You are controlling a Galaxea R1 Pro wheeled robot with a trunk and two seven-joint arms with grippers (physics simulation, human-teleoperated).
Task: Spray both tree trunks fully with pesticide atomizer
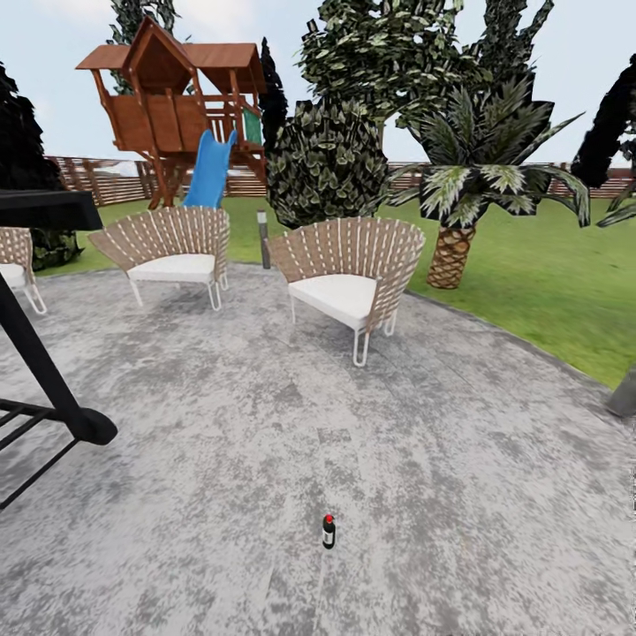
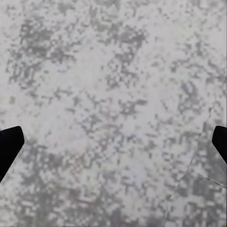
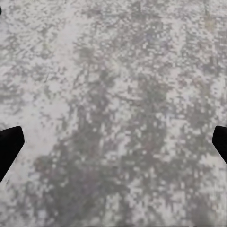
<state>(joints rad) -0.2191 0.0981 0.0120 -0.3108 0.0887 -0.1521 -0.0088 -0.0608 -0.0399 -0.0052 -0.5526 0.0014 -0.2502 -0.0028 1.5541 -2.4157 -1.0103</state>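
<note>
— How did your jaws stand?

— Both wide. Your left gripper (image 2: 113, 142) showed a dark fingertip at each edge of its wrist view, far apart, with nothing between them but mottled grey paving (image 2: 109, 94). Your right gripper (image 3: 113, 142) looked the same: two dark fingertips spread wide over bare paving, holding nothing.

— And the atomizer?

— You had it in the head view, standing upright on the paving (image 1: 353, 442), alone, a small dark bottle (image 1: 329, 532) with a red top. Take it as your landmark. Beyond the bottle, well apart, stood a wicker chair (image 1: 349, 278) with a white cushion. A second chair (image 1: 172, 252) stood beyond the bottle and to its left, with part of a third (image 1: 16, 265) at the left edge. A black frame (image 1: 44, 353) stood left of the bottle, well apart.

— The garden?

— Past the chairs you saw lawn (image 1: 548, 283), a palm (image 1: 468, 203) beyond the bottle to its right, a bush (image 1: 327, 163), a wooden playhouse (image 1: 172, 97) with a blue slide (image 1: 210, 172), and the slat fence (image 1: 97, 177) behind them all.
</note>
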